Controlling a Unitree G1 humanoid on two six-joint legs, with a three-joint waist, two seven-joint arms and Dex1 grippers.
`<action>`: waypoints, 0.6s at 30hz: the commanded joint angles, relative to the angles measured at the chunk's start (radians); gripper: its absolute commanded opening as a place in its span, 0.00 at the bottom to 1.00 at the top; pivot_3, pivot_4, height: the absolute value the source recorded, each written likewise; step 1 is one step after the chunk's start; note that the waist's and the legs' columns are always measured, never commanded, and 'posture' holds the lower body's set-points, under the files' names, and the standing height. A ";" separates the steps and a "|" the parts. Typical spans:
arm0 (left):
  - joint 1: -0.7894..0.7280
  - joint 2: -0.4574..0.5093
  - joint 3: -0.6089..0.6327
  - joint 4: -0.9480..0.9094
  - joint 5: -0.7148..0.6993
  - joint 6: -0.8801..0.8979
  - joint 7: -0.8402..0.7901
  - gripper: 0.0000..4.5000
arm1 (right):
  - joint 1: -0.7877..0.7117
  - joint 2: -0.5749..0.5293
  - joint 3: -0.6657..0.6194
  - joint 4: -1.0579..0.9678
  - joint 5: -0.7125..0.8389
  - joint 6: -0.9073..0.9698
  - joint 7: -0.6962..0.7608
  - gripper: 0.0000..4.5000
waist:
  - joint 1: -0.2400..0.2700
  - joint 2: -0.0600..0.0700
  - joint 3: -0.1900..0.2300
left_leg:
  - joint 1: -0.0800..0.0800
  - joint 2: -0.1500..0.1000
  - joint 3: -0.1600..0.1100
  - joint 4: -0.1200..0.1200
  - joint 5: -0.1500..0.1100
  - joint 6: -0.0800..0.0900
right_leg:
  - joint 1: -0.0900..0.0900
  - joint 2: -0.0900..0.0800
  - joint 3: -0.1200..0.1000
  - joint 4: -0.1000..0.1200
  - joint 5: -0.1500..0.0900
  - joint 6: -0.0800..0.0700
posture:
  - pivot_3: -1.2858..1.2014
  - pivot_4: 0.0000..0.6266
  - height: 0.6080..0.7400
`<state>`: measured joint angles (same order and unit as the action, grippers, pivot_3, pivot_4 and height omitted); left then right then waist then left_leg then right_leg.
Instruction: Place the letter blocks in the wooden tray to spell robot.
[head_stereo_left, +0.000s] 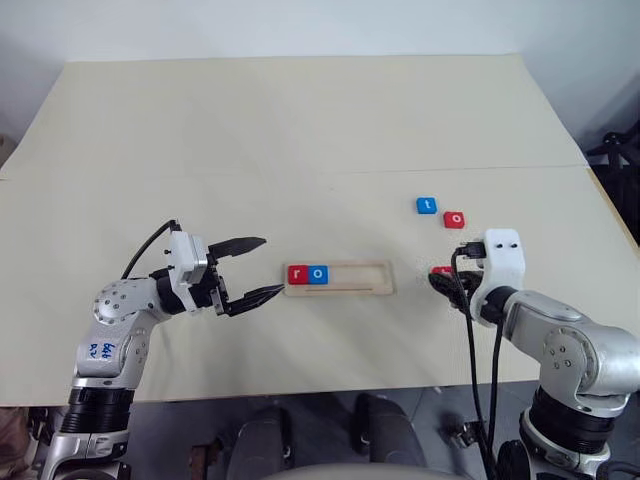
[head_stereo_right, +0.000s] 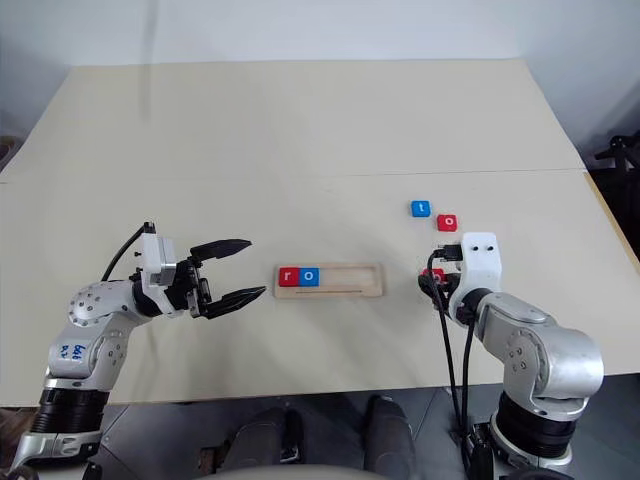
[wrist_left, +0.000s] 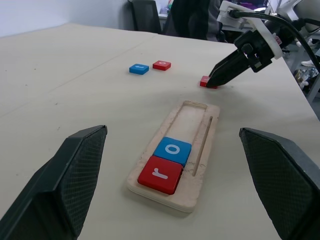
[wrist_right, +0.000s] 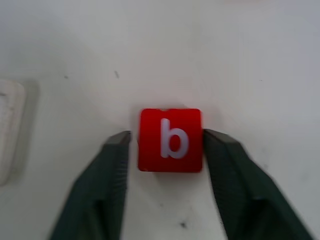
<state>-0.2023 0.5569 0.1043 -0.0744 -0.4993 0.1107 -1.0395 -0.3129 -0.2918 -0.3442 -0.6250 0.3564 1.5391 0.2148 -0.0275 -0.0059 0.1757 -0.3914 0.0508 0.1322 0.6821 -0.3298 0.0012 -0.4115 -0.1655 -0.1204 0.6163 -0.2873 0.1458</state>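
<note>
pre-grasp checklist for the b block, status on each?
1. Red b block sits between the right gripper fingers: ok.
2. Fingers shut on it: not ok, narrow gaps both sides.
3. Third slot of wooden tray free, beside red r block and blue o block: ok.
4. Left gripper off the tray: ok, open beside its end.
5. Blue t block and red o block out of the way: ok.

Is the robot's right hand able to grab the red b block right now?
Probably yes. The right gripper has a finger on each side of the red b block, with nothing between them.
</note>
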 joint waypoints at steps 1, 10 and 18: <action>0.016 0.016 0.021 -0.052 -0.015 0.002 0.000 1.00 | -0.010 -0.075 -0.007 0.028 0.060 -0.021 0.095 0.88 | 0.000 0.000 0.000 | 0.000 0.000 0.000 0.000 0.000 0.000 | 0.000 0.000 0.000 0.000 0.000 0.000 | 0.52 0.24 1.00; 0.035 0.020 0.040 -0.080 -0.019 0.001 0.012 1.00 | 0.058 -0.583 0.176 0.295 0.082 -0.689 0.747 0.99 | 0.001 0.000 0.000 | 0.000 0.000 0.000 -0.001 -0.001 0.001 | 0.002 0.000 0.000 -0.004 0.000 0.001 | 0.52 0.24 1.00; 0.034 0.038 0.056 -0.086 -0.024 -0.001 -0.008 1.00 | -0.029 -0.679 0.334 0.774 -0.083 -1.455 1.176 0.99 | 0.000 -0.002 0.002 | 0.002 -0.001 0.001 0.000 -0.001 0.001 | 0.003 0.000 0.000 -0.005 0.001 0.001 | 0.52 0.24 1.00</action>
<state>-0.1610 0.5857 0.1430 -0.1397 -0.5060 0.1189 -1.0400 -0.3119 -0.9667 -0.0068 0.0796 0.2963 0.1940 1.3344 -0.0271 -0.0081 0.1773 -0.3892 0.0503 0.1336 0.6828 -0.3303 0.0023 -0.4076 -0.1655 -0.1204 0.6119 -0.2864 0.1474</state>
